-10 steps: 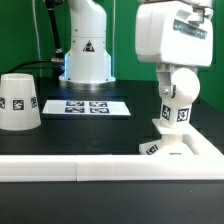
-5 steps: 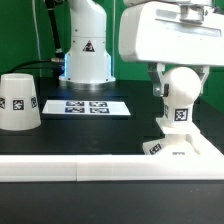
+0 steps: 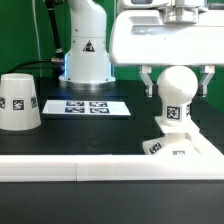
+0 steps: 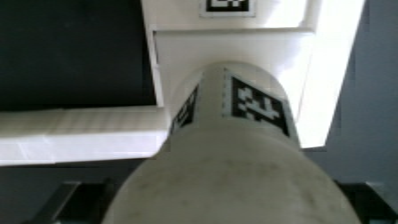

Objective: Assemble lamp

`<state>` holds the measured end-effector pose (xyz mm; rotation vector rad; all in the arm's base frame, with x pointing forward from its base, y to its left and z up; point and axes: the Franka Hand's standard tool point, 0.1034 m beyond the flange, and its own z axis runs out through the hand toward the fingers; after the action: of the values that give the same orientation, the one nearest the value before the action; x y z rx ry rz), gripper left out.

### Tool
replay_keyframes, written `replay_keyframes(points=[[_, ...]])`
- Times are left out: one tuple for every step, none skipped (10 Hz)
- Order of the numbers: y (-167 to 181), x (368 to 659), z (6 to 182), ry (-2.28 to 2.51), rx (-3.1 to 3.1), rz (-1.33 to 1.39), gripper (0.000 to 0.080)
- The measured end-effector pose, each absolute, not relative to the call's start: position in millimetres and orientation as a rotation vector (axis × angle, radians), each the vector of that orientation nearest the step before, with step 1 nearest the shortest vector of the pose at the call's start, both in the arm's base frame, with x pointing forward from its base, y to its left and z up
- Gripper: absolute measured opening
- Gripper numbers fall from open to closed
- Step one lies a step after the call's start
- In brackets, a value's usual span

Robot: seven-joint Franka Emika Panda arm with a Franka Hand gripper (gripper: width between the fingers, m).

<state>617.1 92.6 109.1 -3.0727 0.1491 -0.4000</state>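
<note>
The bulb stands upright on the square base, close to the bench's front edge, toward the corner at the exterior view's right. The arm hangs directly over it. Its jaws are spread wide, with one finger on each side of the ball head, but I can't tell whether the pads actually press on it. The shade sits wide end down near the edge at the exterior view's left, well apart. The marker board lies flat farther back, and a white rail runs along the front edge.
</note>
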Motion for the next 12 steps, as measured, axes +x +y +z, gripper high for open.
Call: replay_keyframes(points=[[91.9, 617.1, 109.1, 0.168, -3.068, -0.398, 0.0577], [92.6, 617.0, 108.9, 0.154, -3.070, -0.398, 0.0577], [92.8, 616.9, 108.9, 0.152, -3.070, -0.398, 0.0652], [92.9, 616.9, 108.9, 0.151, -3.070, -0.398, 0.0685], [92.9, 616.9, 108.8, 0.150, -3.070, -0.398, 0.0695], [93.2, 616.8, 108.8, 0.142, -3.071, -0.398, 0.0695], [94.7, 616.2, 108.6, 0.095, -3.077, -0.397, 0.0698], [99.0, 614.2, 108.0, 0.019, -3.083, -0.396, 0.0699], [104.1, 611.8, 106.6, -0.039, -3.084, -0.404, 0.0699], [108.7, 609.7, 105.5, -0.208, -3.090, -0.406, 0.0699], [109.3, 609.3, 105.7, -0.375, -3.089, -0.404, 0.0699], [109.9, 609.2, 106.2, -0.501, -3.085, -0.399, 0.0699]])
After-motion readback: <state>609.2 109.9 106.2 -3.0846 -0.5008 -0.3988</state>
